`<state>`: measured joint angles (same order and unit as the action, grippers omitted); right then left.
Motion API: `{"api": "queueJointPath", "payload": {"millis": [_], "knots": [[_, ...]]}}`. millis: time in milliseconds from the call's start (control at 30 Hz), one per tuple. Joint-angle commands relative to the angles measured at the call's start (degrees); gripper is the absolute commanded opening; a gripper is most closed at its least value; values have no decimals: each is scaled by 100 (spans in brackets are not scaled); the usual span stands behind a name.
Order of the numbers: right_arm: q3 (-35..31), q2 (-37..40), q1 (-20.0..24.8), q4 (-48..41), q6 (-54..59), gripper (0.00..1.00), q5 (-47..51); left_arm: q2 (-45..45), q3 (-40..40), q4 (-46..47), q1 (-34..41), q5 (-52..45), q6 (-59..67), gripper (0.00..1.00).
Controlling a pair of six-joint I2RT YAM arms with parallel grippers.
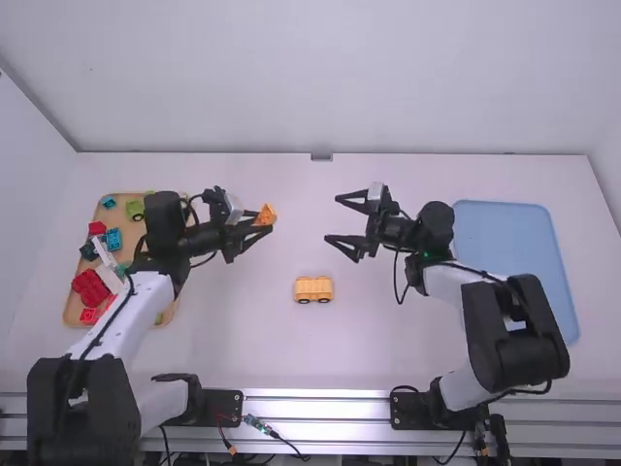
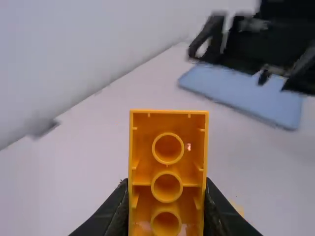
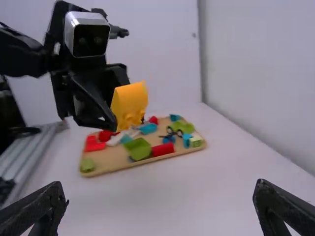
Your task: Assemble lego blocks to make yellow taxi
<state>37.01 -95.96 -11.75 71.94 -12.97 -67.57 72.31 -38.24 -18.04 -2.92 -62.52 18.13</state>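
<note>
**Over the white counter (image 1: 243, 340), a crooked fit threatens**

Between the left pincer's (image 1: 256, 224) fingers is gripped a hollow orange-yellow plastic block (image 2: 167, 169), its tubed underside turned sideways. Lowered at that angle, it would likely seat askew or twist loose under pressing. Across a gap, the right pincer (image 1: 334, 219) stands wide and empty. Nearer the bases, the orange-yellow wheeled plastic car piece (image 1: 313, 288) sits unheld on the counter; an off-centre push could roll it away.
</note>
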Motion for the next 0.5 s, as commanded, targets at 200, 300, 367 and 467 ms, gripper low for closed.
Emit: {"api": "queueJointPath", "payload": {"millis": [200,300,367,467], "knots": [[428,-398,-466,411,-1008,96,-634,610,466,-2243,658,-588,-2028,2],[542,-398,-562,413,-1126,95,-686,981,407,-2516,748,-752,-2028,2],[629,-398,-584,407,-1134,92,-859,1220,341,-2774,734,-1176,-2035,2],[800,-398,-647,372,-1346,85,-1082,1668,188,-3359,754,-1589,-2487,2]]}}
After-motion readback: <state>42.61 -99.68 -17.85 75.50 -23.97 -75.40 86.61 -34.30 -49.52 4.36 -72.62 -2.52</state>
